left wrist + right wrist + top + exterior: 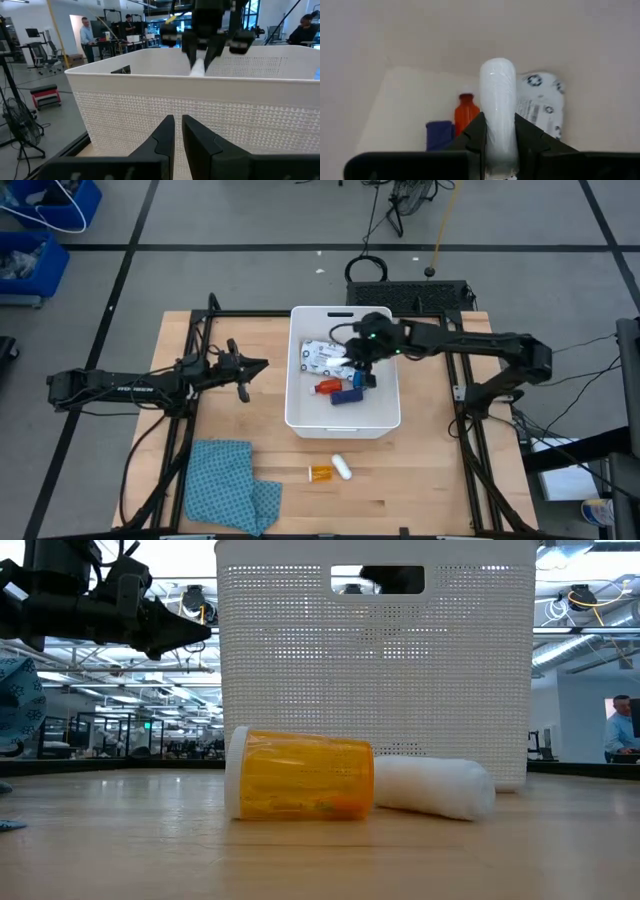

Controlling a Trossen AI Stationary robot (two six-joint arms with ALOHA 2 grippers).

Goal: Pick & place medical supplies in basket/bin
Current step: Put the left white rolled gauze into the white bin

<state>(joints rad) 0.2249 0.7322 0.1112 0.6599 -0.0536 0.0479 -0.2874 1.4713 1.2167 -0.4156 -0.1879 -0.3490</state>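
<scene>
The white tub (392,412) stands mid-table. In it lie a white printed packet (322,357), a red bottle (326,387) and a dark blue item (347,395). My right gripper (360,362) hangs over the tub's inside, shut on a white cylinder (497,90). On the table near the tub's near wall, an orange pill bottle (321,472) and a second white cylinder (341,468) lie on their sides. My left gripper (255,367) is shut and hovers just left of the tub, facing its wall. My right gripper pinches the white cylinder between its two fingers (475,132), coming from above and pointing down into the tub. The cylinder lies along the fingers, and its free end (497,70) sticks out past the tips. It is lifted clear, above the items on the tub floor.
A blue patterned cloth (228,485) lies bunched at the table's near left corner. The orange bottle (300,775) and the white cylinder (435,787) touch each other in front of the tub (375,660). People stand in the room beyond the table.
</scene>
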